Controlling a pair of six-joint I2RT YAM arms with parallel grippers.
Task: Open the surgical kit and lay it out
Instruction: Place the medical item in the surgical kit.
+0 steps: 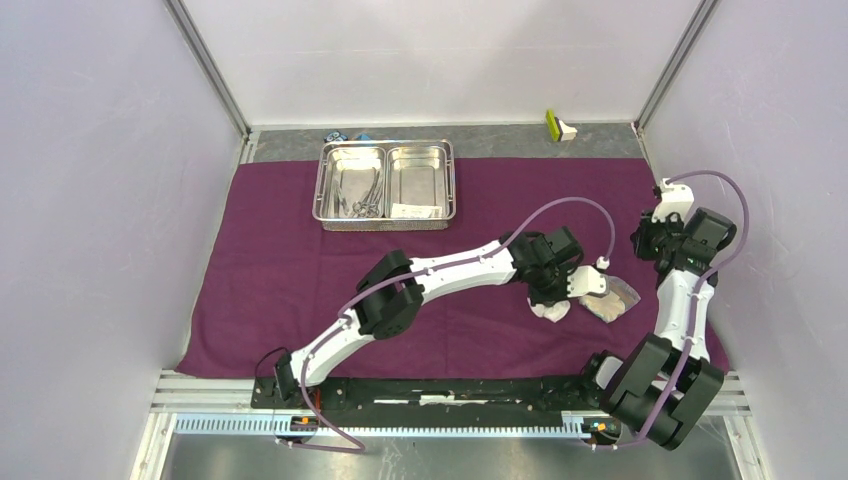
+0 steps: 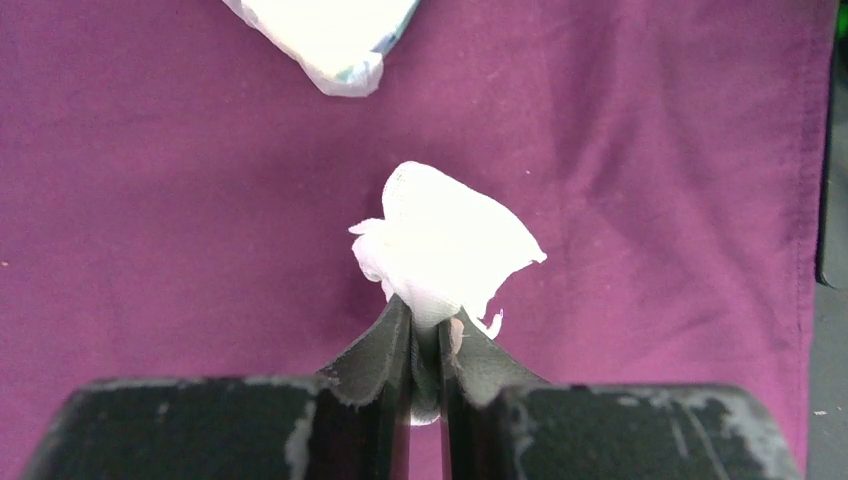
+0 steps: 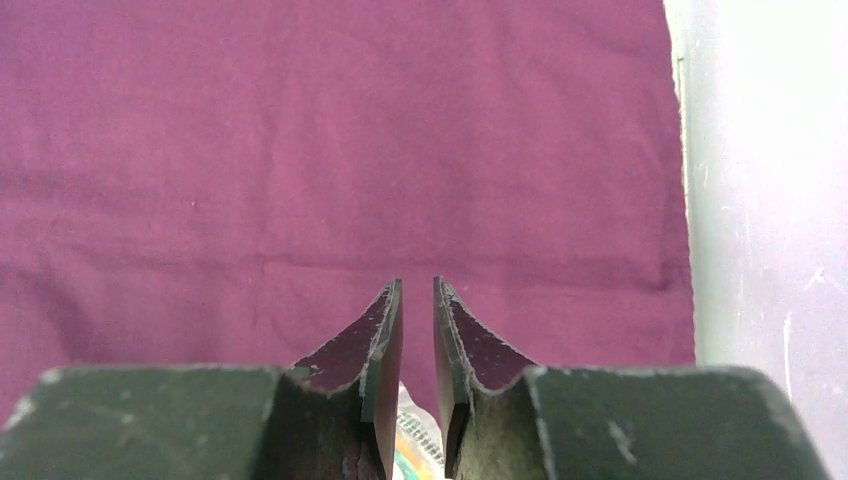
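The purple cloth (image 1: 290, 270) lies spread over the table. On its far side stands the steel tray (image 1: 386, 226), with metal instruments (image 1: 360, 196) in its left half and a flat white packet (image 1: 418, 210) in its right half. My left gripper (image 2: 432, 315) is shut on a white gauze wad (image 2: 445, 245), low over the cloth at the right (image 1: 553, 309). A clear sealed packet (image 1: 612, 298) lies just right of it (image 2: 325, 35). My right gripper (image 3: 417, 285) hovers above the cloth's right side (image 1: 645, 243), its jaws a narrow gap apart with nothing between them.
A yellow-green and white block (image 1: 558, 125) sits on the bare strip at the back right. Small blue objects (image 1: 345, 136) lie behind the tray. Side walls stand close on both sides; the cloth's right edge (image 3: 690, 250) runs beside the right wall.
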